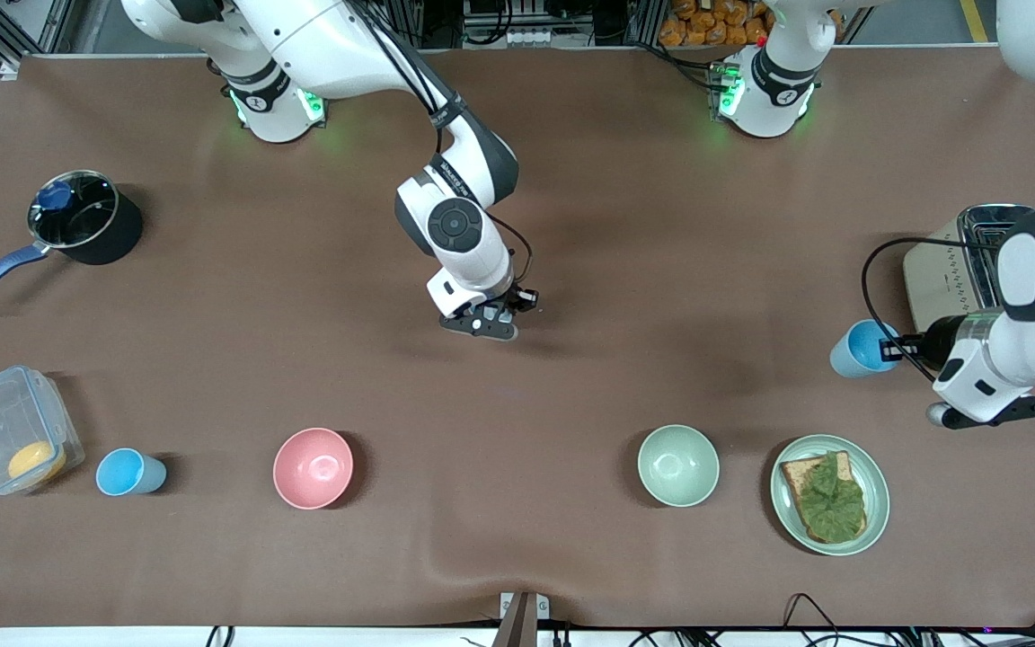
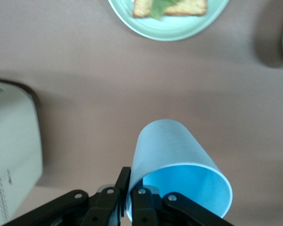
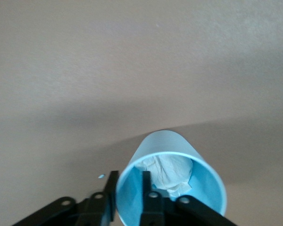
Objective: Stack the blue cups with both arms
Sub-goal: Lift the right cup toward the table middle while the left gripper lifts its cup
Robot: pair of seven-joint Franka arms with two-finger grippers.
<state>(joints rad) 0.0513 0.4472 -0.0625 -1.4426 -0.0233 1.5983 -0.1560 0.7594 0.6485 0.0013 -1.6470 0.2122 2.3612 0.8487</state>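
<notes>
Step in hand, as we judge it: one cup placed as the base, the second in carriage toward it.

- Right gripper [image 1: 482, 325] is low over the middle of the tabletop. In the right wrist view its jaws straddle the rim of the centre blue cup [image 3: 165, 146], one inside and one outside. They stand wider than the thin wall, so we read them as parted, not pinching.
- This cup looks upright and seems to be standing on the tabletop. The front view hides it under the gripper. Something white and crumpled sits inside it.
- Left gripper [image 1: 888, 349] is up over the left arm's end of the tabletop, beside the toaster [image 1: 949, 270]. Its jaws are closed tight on the rim of the carried blue cup [image 1: 854, 349], which is held roughly upright.
- A third blue cup [image 1: 129, 472] stands near the front edge toward the right arm's end, untouched.

Next move, in our view:
- The right gripper lifts straight up and clear without dragging the rim.
- The left arm brings its cup over the centre, keeps it upright, lines it up and lowers it in.
- The white wad may keep the cup from seating fully.
</notes>
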